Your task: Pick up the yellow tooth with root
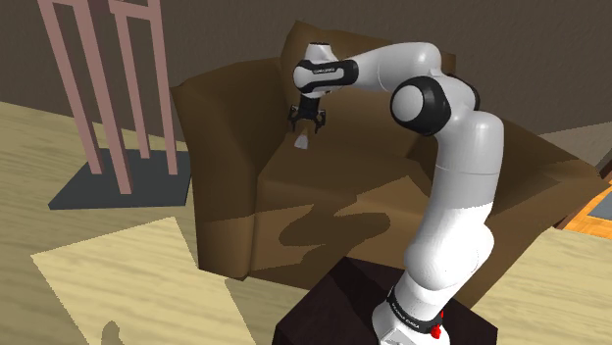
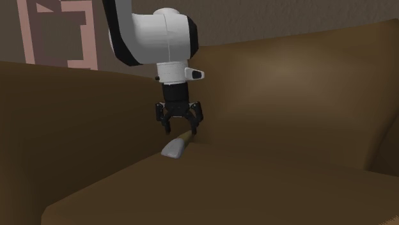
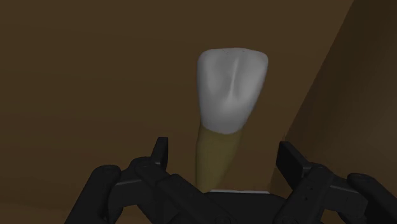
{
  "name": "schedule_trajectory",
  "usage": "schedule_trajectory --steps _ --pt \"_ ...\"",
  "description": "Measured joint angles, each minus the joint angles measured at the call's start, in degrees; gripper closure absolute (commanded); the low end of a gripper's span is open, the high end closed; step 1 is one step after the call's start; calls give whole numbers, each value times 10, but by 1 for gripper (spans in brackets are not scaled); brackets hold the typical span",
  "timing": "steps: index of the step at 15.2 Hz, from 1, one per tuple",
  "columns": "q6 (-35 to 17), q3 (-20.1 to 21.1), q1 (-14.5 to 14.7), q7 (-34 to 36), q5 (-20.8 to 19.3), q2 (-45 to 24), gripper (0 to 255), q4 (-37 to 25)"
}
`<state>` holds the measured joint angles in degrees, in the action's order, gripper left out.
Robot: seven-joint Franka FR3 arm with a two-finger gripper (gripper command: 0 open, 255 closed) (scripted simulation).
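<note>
Gripper (image 2: 181,130) hangs w/ fingers spread, holding nothing, just over root end of tooth (image 3: 230,95) lying on sofa seat (image 2: 268,185) by backrest (root's tapered), so closing there could squirt it out.

The arm (image 1: 456,186) is built of rounded white links joined by dark, nearly black joints (image 1: 424,106). A black band (image 1: 404,309) with pale markings is wrapped around its base, and a small red mark (image 1: 438,320) is seen beside it. A small white block (image 2: 195,73) is set at the wrist. The jaws are all black, formed of two angular fingers (image 3: 160,153) on hinged links.
</note>
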<state>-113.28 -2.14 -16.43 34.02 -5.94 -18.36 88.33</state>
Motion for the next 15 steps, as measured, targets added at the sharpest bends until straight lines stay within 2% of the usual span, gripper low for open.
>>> schedule_trajectory --steps 5,6,15 --pt "-33 -1 -1 3 -1 -8 0 25" --pt "-36 -1 -1 4 -1 -9 255 27" --pt "-38 -1 -2 3 -1 -9 255 28"
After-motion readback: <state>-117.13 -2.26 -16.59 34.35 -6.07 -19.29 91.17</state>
